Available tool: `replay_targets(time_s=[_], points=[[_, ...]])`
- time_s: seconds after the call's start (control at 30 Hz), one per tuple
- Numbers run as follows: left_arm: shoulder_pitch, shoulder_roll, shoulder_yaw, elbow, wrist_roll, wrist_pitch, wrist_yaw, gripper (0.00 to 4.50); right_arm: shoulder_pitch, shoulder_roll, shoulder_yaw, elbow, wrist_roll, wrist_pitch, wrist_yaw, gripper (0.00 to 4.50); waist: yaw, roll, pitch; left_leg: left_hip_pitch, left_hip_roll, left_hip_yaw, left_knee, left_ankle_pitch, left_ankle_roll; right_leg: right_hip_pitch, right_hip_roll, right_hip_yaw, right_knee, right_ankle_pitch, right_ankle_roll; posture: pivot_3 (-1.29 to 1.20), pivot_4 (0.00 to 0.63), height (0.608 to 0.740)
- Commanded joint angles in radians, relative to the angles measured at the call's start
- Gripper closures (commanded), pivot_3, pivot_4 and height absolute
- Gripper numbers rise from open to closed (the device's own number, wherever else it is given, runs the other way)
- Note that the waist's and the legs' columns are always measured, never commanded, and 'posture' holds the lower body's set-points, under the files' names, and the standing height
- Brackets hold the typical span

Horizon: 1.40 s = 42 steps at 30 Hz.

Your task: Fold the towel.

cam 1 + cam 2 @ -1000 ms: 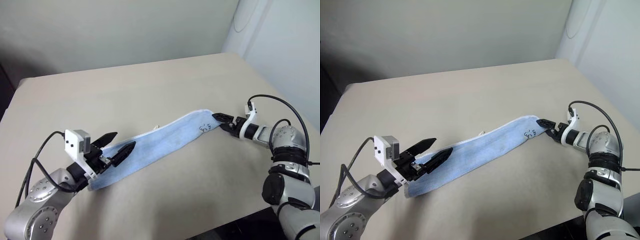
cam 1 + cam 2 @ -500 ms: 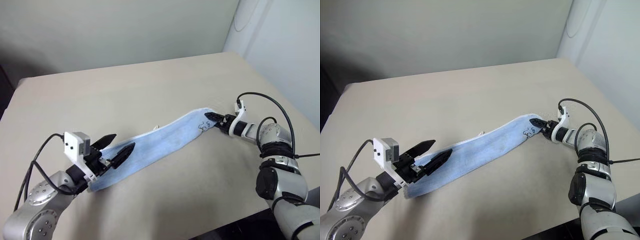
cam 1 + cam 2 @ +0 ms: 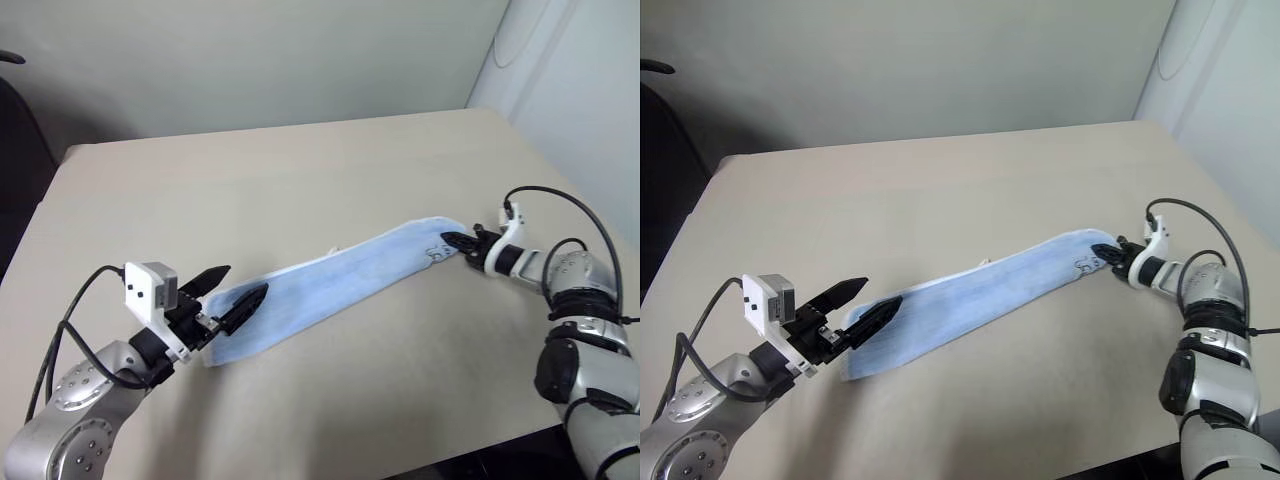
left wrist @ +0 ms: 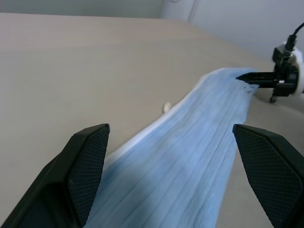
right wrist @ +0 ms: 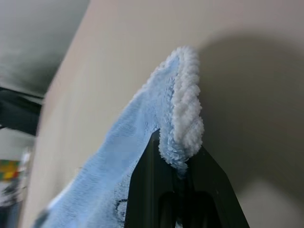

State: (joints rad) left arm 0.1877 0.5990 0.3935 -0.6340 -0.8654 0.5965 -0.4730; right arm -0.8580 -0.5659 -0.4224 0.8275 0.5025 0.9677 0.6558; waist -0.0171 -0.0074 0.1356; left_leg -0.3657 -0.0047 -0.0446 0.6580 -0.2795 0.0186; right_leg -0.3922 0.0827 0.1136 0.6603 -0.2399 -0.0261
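1. Two risks from here. Towel (image 3: 340, 290) stretched diagonally across table (image 3: 300, 180).
2. Right gripper (image 3: 462, 244) pinched on towel's far end, thin bite at edging; likely to slip under pull.
3. Left gripper (image 3: 232, 293) spread wide above near end, holding nothing; lone lift would drag cloth crooked.

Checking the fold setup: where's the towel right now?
The towel lies stretched diagonally across the middle of the table; its right end is pinched in the right gripper, its left end lies beneath the left gripper's open jaws.
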Motion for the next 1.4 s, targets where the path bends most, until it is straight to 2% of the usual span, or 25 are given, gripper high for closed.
replay_targets(time_s=[0.03,0.23,0.37,0.6,0.8,0.9,1.03,1.33,1.4], points=[[-0.009,-0.002,0.001,-0.025,0.006,-0.019,-0.002,0.0,-0.026,-0.066,0.034,-0.019,-0.033,-0.066,0.045,4.49,-0.002,0.0,0.0,0.0,0.0,0.0,0.0,0.0,-0.001,0.0,0.0,0.0,0.0,0.0,0.0,0.0,0.15,0.74],[-0.01,-0.001,-0.001,-0.022,0.009,-0.019,-0.001,0.0,-0.071,-0.15,0.158,0.014,-0.15,-0.239,0.129,4.49,-0.006,0.003,0.002,0.0,0.0,0.0,-0.002,-0.001,0.001,-0.001,0.0,0.0,0.001,0.0,0.0,0.0,0.15,0.74],[-0.012,0.0,-0.006,-0.022,0.014,-0.018,0.0,0.0,-0.09,-0.163,0.295,-0.077,-0.24,-0.371,0.229,4.49,-0.008,0.003,0.002,0.0,0.0,0.0,-0.002,-0.001,0.001,-0.002,0.001,0.0,0.001,0.0,0.0,0.0,0.15,0.74],[-0.02,-0.003,-0.01,-0.023,0.02,-0.016,0.003,0.0,-0.015,-0.188,0.492,-0.46,-0.302,-0.462,0.43,4.49,-0.011,0.004,0.002,-0.001,0.0,0.0,-0.002,0.001,-0.002,-0.002,0.001,0.0,0.0,0.0,0.0,0.0,0.15,0.74],[-0.016,-0.02,-0.021,-0.033,0.028,-0.02,0.012,0.0,0.081,-0.167,0.643,-0.778,-0.317,-0.463,0.513,4.49,-0.01,0.003,0.002,-0.001,0.0,0.0,0.0,0.002,-0.003,0.0,0.001,0.0,-0.001,-0.001,0.001,0.0,0.15,0.74],[-0.02,-0.03,-0.029,-0.035,0.033,-0.019,0.016,0.0,0.108,-0.125,0.729,-0.86,-0.352,-0.453,0.5,4.49,-0.012,0.003,0.002,0.0,0.0,-0.001,0.0,0.002,-0.003,0.0,0.001,0.0,-0.001,-0.001,0.001,0.0,0.15,0.74],[-0.023,-0.04,-0.045,-0.04,0.039,-0.021,0.025,0.0,0.117,-0.039,0.815,-0.869,-0.403,-0.43,0.449,4.49,-0.013,0.003,0.002,0.0,0.0,-0.001,0.001,0.002,-0.003,0.0,0.001,0.0,0.0,-0.001,0.001,0.0,0.15,0.74],[0.007,-0.06,-0.045,-0.056,0.049,-0.034,0.033,0.0,0.129,-0.014,0.831,-0.86,-0.428,-0.397,0.447,4.49,-0.008,0.003,0.002,-0.001,0.0,-0.001,0.004,0.002,-0.003,0.0,0.0,-0.001,-0.001,-0.001,0.002,0.0,0.15,0.74],[0.007,-0.065,-0.051,-0.057,0.051,-0.034,0.035,0.0,0.129,-0.013,0.824,-0.864,-0.408,-0.375,0.46,3.98,-0.008,0.003,0.002,-0.001,0.0,-0.001,0.004,0.002,-0.003,0.0,0.0,-0.001,0.0,-0.001,0.002,0.0,0.15,0.74]])
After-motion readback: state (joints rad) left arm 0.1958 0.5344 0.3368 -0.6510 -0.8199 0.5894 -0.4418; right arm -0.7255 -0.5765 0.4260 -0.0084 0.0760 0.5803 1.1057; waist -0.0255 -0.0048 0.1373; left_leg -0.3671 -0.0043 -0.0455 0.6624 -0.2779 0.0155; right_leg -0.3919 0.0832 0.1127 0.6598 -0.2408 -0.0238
